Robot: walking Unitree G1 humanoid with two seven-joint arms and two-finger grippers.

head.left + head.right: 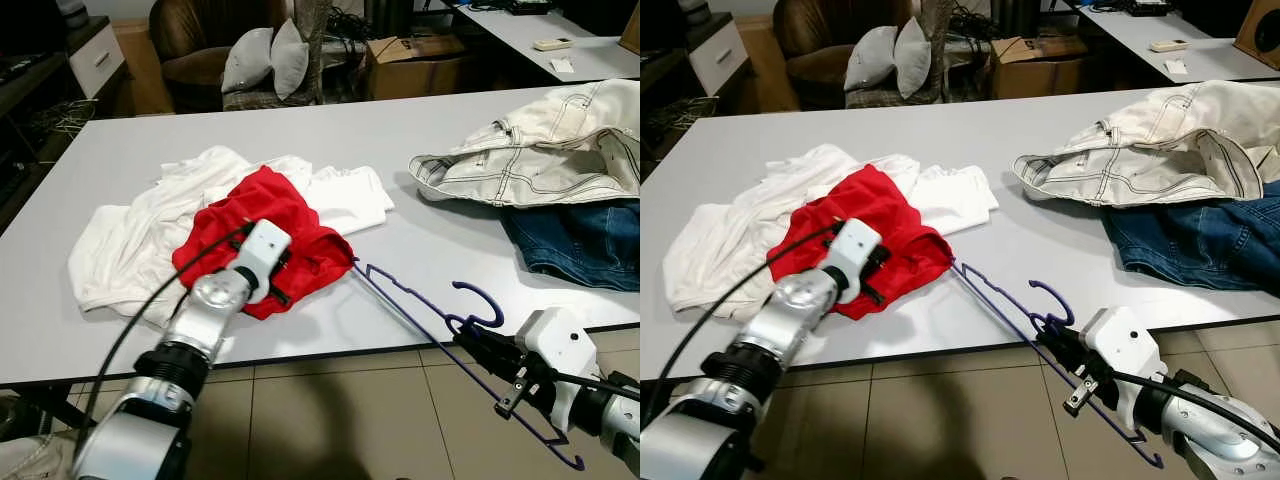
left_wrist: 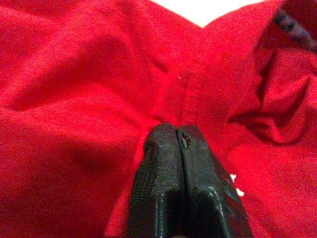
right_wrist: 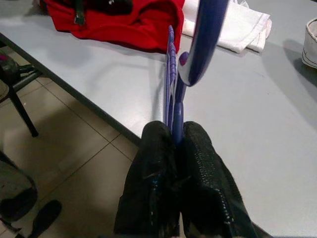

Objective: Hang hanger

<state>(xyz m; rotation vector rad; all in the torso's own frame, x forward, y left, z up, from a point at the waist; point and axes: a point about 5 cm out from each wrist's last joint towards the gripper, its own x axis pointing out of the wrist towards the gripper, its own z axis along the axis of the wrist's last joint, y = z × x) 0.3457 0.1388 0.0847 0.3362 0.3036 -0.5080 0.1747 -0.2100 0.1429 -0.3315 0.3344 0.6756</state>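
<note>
A red garment (image 1: 265, 210) lies crumpled on top of a white garment (image 1: 140, 235) on the grey table (image 1: 330, 130). My left gripper (image 2: 177, 131) rests on the red cloth near the table's front edge, shut, with a fold of the fabric (image 2: 99, 74) gathered at its tips. A purple wire hanger (image 1: 415, 322) is held up partly over the table, its hook (image 1: 483, 300) upward and its lower part hanging past the front edge. My right gripper (image 3: 173, 133) is shut on the hanger (image 3: 171, 74) just below the hook, off the table's front edge (image 1: 472, 342).
Off-white jeans (image 1: 540, 150) and blue jeans (image 1: 580, 240) lie at the table's right. Behind the table stand a brown armchair with grey cushions (image 1: 262, 55) and a cardboard box (image 1: 415, 60). Tiled floor (image 1: 340, 420) lies below the table edge.
</note>
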